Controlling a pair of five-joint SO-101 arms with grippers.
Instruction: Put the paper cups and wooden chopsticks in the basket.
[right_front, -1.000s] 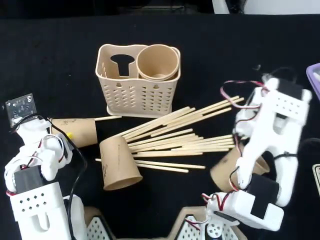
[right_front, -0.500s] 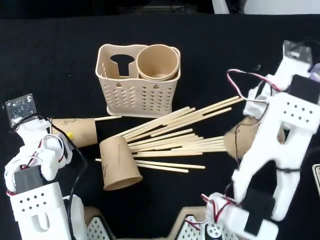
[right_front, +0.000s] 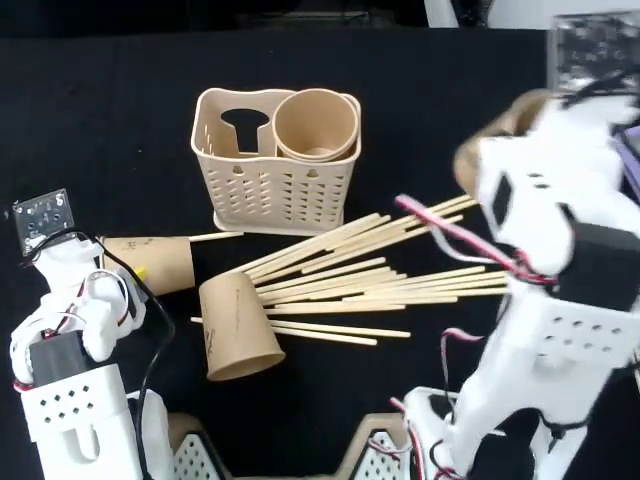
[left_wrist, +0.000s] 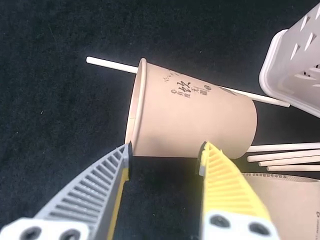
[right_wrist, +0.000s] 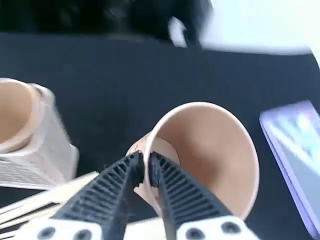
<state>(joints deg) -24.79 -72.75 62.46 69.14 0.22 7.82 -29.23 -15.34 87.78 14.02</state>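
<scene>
Right wrist view, right pincer (right_wrist: 145, 160) pinching paper cup (right_wrist: 212, 145) rim, basket (right_wrist: 47, 150) near

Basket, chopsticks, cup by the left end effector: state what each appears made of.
Basket: likely moulded plastic, cream, smooth, with regular slots in its walls.
Chopsticks: pale wood or bamboo, matte, apparently unfinished.
Cup by the left end effector: brown paper, matte, with a rolled rim and print on its side.
</scene>
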